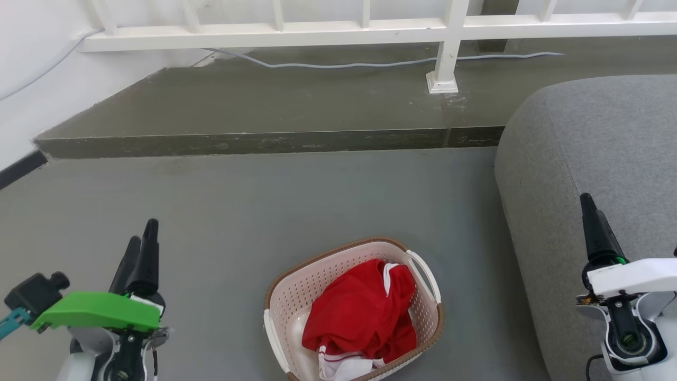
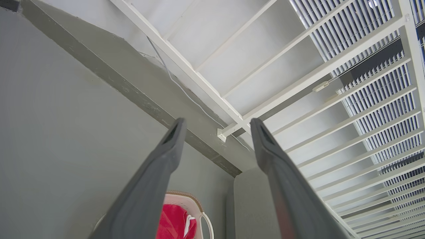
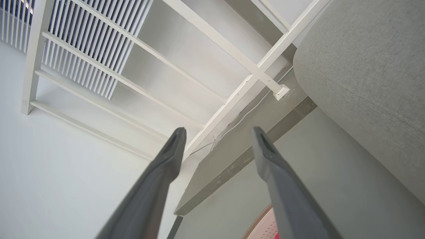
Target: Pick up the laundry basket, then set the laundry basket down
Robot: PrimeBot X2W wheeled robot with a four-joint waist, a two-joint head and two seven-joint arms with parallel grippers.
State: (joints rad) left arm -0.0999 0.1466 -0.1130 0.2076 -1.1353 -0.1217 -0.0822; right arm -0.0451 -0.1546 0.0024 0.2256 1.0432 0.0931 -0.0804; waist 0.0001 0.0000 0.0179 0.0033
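The laundry basket (image 1: 296, 296) stands on the grey floor at the bottom centre of the head view, pale pink with a brown rim and white side handles. Red and white clothing (image 1: 359, 317) lies inside it. Its rim also shows low in the left wrist view as the laundry basket (image 2: 186, 196) and at the bottom edge of the right wrist view as the laundry basket (image 3: 262, 222). My left gripper (image 1: 142, 241) is raised to the basket's left, open and holding nothing. My right gripper (image 1: 588, 203) is raised to the basket's right, over the sofa, with its fingers apart in the right wrist view.
A grey sofa (image 1: 597, 159) fills the right side, close to the basket. A raised concrete step (image 1: 264, 140) runs across the floor ahead, with a white railing (image 1: 444, 47) and a cable (image 1: 370, 64) on it. A white wall (image 1: 31, 79) is at the left.
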